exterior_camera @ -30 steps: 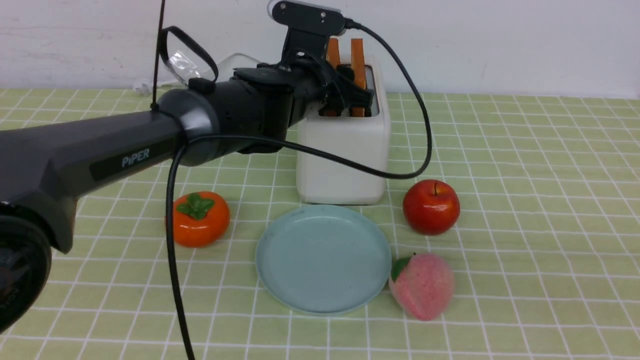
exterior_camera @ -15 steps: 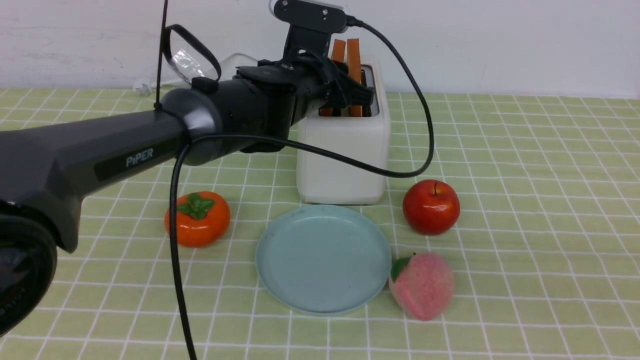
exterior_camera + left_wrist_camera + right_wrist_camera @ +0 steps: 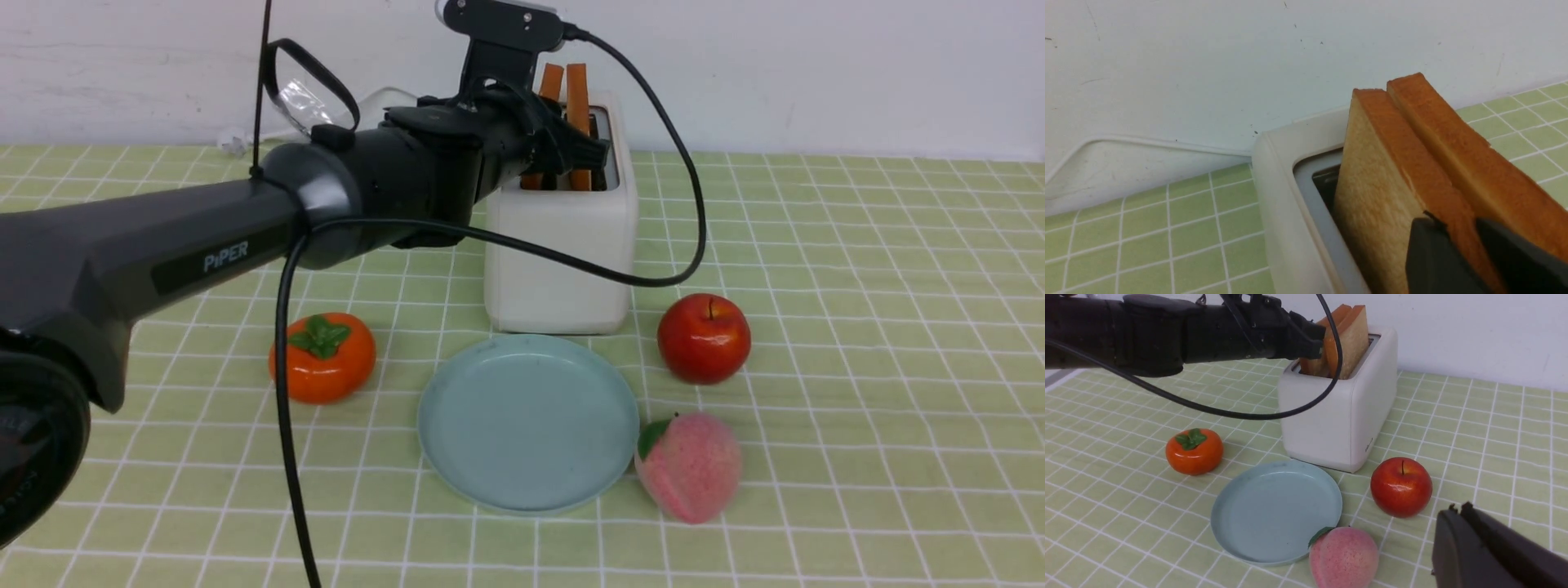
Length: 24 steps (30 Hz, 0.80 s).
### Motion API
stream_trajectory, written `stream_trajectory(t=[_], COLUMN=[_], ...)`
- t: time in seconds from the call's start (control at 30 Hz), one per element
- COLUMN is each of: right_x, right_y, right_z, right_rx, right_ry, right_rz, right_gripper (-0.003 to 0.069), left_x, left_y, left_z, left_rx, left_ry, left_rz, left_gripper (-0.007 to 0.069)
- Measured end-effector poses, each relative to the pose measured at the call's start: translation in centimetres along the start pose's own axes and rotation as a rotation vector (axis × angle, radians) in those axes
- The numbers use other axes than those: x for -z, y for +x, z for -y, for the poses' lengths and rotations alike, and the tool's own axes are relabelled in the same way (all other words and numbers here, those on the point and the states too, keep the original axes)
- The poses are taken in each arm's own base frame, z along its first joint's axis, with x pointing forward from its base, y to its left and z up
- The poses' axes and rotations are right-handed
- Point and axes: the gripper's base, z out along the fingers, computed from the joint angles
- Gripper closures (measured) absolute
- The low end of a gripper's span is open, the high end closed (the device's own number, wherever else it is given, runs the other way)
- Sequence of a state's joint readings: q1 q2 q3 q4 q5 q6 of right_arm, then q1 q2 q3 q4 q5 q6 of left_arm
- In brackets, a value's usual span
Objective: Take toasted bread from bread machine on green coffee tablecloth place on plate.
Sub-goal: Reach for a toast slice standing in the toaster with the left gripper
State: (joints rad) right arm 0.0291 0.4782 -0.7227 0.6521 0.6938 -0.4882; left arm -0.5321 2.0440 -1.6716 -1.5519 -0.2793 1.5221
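The white bread machine (image 3: pixel 563 261) stands at the back of the green coffee tablecloth (image 3: pixel 857 327), with two slices of toasted bread upright in its slots. My left gripper (image 3: pixel 563 155) is shut on the left slice (image 3: pixel 549 82), which leans toward the right slice (image 3: pixel 581 90). In the left wrist view the fingers (image 3: pixel 1433 257) pinch the crust edge of the nearer slice (image 3: pixel 1380 192) beside the other slice (image 3: pixel 1478 163). The pale blue-green plate (image 3: pixel 531 425) lies empty in front of the toaster. My right gripper (image 3: pixel 1455 508) is shut and empty, high above the table.
An orange persimmon (image 3: pixel 322 358) sits left of the plate, a red apple (image 3: pixel 704 339) to its right and a pink peach (image 3: pixel 690 465) at its front right. The left arm's black cable (image 3: pixel 653 282) hangs in front of the toaster. A white wall lies close behind.
My left gripper has closed at the toaster top. The left slice now leans toward the right slice.
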Motion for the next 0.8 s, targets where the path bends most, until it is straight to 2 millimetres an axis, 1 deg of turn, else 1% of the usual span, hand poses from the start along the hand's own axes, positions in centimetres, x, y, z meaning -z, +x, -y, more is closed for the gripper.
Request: stream_trajectory(t=[0.07,0.23,0.27,0.33,0.4,0.53,0.57,0.6,0.63,0.67,0.7,0.77,0.8], right_x=[0.0,0.0,0.0,0.0,0.0,0.2,0.3,0.5,0.7,0.9,1.1,1.3,1.4], right_y=[0.0,-0.1,-0.1,-0.1,-0.1,-0.4,-0.6,-0.9,-1.1,-1.3,-1.4,-1.6,-1.6], right_z=[0.0,-0.1,-0.1,-0.1,-0.1,-0.3,-0.4,-0.6,-0.7,-0.9,-1.0,-1.2,-1.4], right_rx=[0.004,0.016,0.013,0.012,0.01,0.01,0.012,0.016,0.021,0.025,0.028,0.033,0.035], right_ry=[0.0,-0.006,-0.008,-0.008,-0.009,-0.021,-0.026,-0.034,-0.04,-0.049,-0.056,-0.07,-0.079], right_rz=[0.0,0.007,0.009,0.011,0.012,0.015,0.017,0.019,0.019,0.017,0.014,0.007,-0.003], right_gripper=[0.0666,0.0666,0.0666,0.0666,0.0666,0.0665,0.0665,0.0665,0.0665,0.0665,0.0665,0.0665,0.0665], left_x=[0.3,1.9,2.0,3.2,3.8,6.9,7.9,9.4,10.1,11.5,12.5,14.3,15.3], left_y=[-0.5,-2.7,-2.9,-4.4,-5.2,-8.6,-9.4,-10.5,-10.9,-11.4,-11.6,-11.5,-11.0], left_z=[-0.1,-0.5,-0.6,-0.9,-1.1,-2.0,-2.2,-2.7,-2.9,-3.2,-3.3,-3.4,-3.3], left_rx=[0.01,0.026,0.027,0.037,0.042,0.082,0.101,0.125,0.13,0.132,0.122,0.111,0.099], left_ry=[-0.004,-0.007,-0.007,-0.007,-0.009,-0.016,-0.016,-0.017,-0.018,-0.019,-0.019,-0.012,0.0], left_rz=[0.01,0.061,0.065,0.102,0.121,0.199,0.216,0.234,0.237,0.248,0.251,0.248,0.239], left_gripper=[0.0525,0.0525,0.0525,0.0525,0.0525,0.0525,0.0525,0.0526,0.0526,0.0526,0.0529,0.053,0.0531])
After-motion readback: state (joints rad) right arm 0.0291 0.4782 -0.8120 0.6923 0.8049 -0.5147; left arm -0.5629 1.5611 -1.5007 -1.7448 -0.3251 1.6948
